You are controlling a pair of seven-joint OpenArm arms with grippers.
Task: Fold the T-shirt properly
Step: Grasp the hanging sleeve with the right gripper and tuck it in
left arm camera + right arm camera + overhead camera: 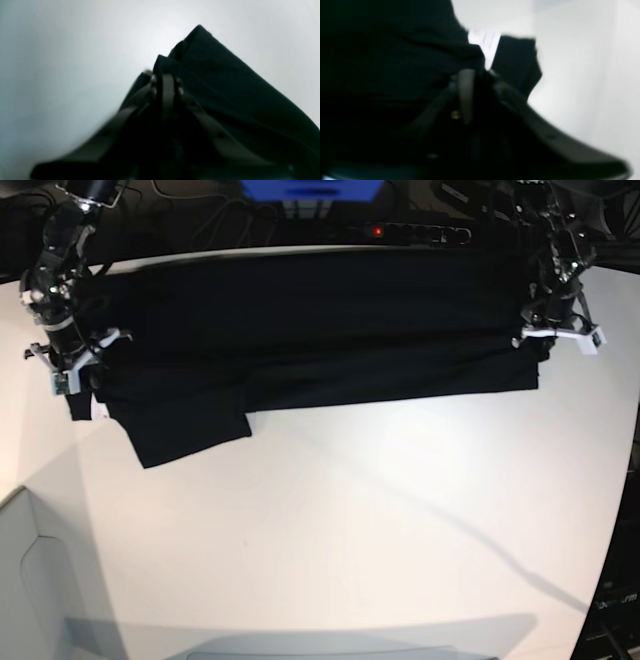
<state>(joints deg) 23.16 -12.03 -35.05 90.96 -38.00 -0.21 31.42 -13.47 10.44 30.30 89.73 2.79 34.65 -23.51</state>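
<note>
Desk (pixel 330 520): white; its bare near part lies closest in the base view and carries a long soft shadow running toward the lower right.
Right gripper (pixel 68 365): at the left edge of the base view, over the shirt's left end. In its wrist view the picture is blurred and dark cloth crowds the tips, so I cannot tell whether the jaws are apart or clamped on the cloth.
T-shirt (pixel 310 330): black, plain side showing, stretched as a long band across the far part of the desk from one gripper to the other. A fold line runs along its length, and a lower layer shows below it. At the left end a sleeve-like flap (pixel 190 425) hangs lower than the rest, toward the near side.
White tag (pixel 483 43): small, blurred, seen in the right wrist view between two dark folds of cloth just beyond the finger tips.
Left gripper (pixel 553 330): at the right edge of the base view, at the shirt's right end. In its wrist view (pixel 166 78) the jaws are together, clamped on a bunched edge of the black cloth, which rises to a peak beyond the tips.
Behind the desk: a blue box (pixel 310 190), dark cables and a power strip with a red light (pixel 405 232).
</note>
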